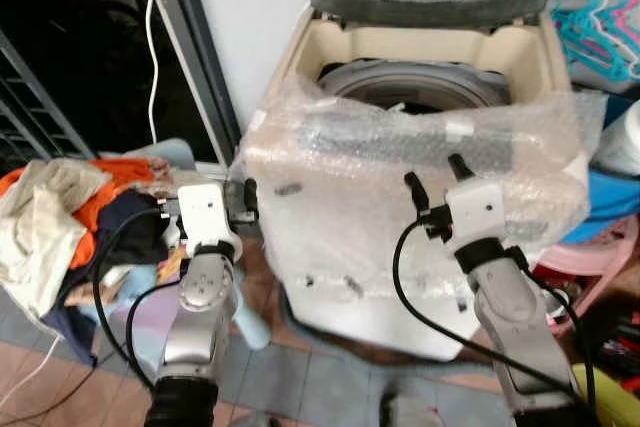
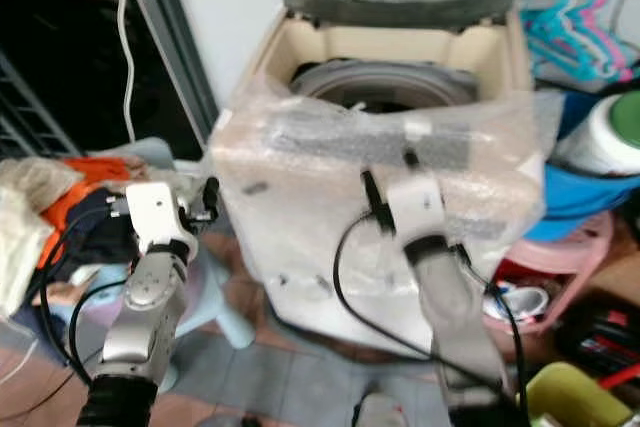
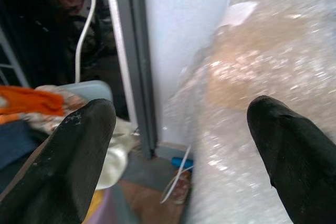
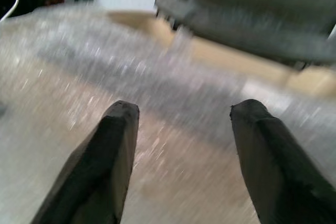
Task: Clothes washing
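Bubble-wrapped washing machine (image 1: 420, 217) at 12 o'clock, lid up. Clothes pile (image 1: 70, 217) at 9 o'clock. Left gripper (image 3: 181, 150) and right gripper (image 4: 181, 150) both spread, empty. Looks like approach; next, grab laundry.

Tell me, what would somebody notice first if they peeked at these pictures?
Probably the big washing machine in the middle, with its lid up and its front wrapped in bubble wrap. Both robot grippers are open and empty: the right gripper is up against the wrapped front, and the left gripper is by the machine's left corner. On the robot's left sits a messy pile of clothes, with some orange in it.
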Robot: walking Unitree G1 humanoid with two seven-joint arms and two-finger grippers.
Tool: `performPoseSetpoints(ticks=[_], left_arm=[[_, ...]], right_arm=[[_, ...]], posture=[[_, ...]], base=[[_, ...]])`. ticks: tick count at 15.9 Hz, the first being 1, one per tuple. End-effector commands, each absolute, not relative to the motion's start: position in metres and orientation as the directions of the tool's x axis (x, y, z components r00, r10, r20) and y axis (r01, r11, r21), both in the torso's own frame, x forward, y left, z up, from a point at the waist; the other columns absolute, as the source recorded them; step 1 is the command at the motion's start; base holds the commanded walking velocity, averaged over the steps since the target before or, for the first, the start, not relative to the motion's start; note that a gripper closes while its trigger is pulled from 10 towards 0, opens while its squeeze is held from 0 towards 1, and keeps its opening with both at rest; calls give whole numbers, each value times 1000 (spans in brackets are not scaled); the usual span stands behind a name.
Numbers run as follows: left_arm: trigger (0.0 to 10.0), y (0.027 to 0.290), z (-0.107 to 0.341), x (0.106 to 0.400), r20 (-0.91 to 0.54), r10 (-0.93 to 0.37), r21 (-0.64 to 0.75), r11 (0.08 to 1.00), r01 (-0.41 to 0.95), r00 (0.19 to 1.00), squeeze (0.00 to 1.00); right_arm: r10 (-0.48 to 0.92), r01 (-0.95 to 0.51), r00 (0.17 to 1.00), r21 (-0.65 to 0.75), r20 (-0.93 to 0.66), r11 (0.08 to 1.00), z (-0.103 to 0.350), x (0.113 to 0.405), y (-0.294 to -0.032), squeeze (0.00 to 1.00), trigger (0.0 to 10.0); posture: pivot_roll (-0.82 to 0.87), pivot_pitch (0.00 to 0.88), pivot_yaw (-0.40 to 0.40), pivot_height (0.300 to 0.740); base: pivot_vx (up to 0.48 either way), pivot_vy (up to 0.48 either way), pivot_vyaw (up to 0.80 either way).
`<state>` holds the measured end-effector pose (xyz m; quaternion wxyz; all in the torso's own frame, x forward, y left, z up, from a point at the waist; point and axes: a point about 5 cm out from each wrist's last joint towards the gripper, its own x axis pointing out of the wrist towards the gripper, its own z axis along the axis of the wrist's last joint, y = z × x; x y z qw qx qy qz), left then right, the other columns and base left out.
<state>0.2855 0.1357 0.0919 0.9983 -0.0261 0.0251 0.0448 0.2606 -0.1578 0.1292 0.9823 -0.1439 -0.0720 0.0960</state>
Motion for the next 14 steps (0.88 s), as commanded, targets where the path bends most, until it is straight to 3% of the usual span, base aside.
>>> performPoseSetpoints(ticks=[1,3,4,5,7,10,11,13,14], left_arm=[[10000,144,93,281,-50,96,-16,995,-97,994,0],[10000,145,92,277,-49,89,-4,996,-89,995,0],[10000,145,91,273,-52,82,1,997,-82,995,0],[10000,145,90,269,-56,75,-2,997,-76,996,0],[10000,146,89,265,-60,68,-7,998,-69,996,0],[10000,146,90,264,-34,52,-10,999,-52,998,0],[10000,147,87,265,-56,77,-23,997,-79,995,0],[10000,147,85,265,-59,85,-15,996,-86,995,0],[10000,148,83,263,-66,83,-28,996,-85,994,0]], right_arm=[[203,-162,967,-240,156,957,141,258,-149,1000,10000],[157,-139,978,-135,134,981,138,252,-147,1000,10000],[119,-112,987,-69,104,991,133,247,-147,388,10000],[102,-99,992,-53,72,994,127,243,-149,0,10000],[37,-38,999,30,22,999,121,241,-157,0,10000],[32,-34,999,-112,-22,993,115,241,-157,0,10000],[90,-91,995,-32,-43,995,112,242,-154,0,10000],[39,-52,995,-155,-87,986,106,239,-160,0,10000],[103,-105,988,-11,-111,994,101,236,-160,0,10000]], posture=[[-88,0,133,740],[-93,0,132,740],[-92,0,130,740],[-93,0,131,740],[-92,0,129,740],[-93,0,127,740],[-97,0,126,740],[-104,0,126,740],[-108,0,127,740]], base=[[0,480,0],[0,480,0],[0,480,0],[0,480,0],[0,480,0],[0,436,0],[0,341,0],[0,0,0],[0,0,0]])
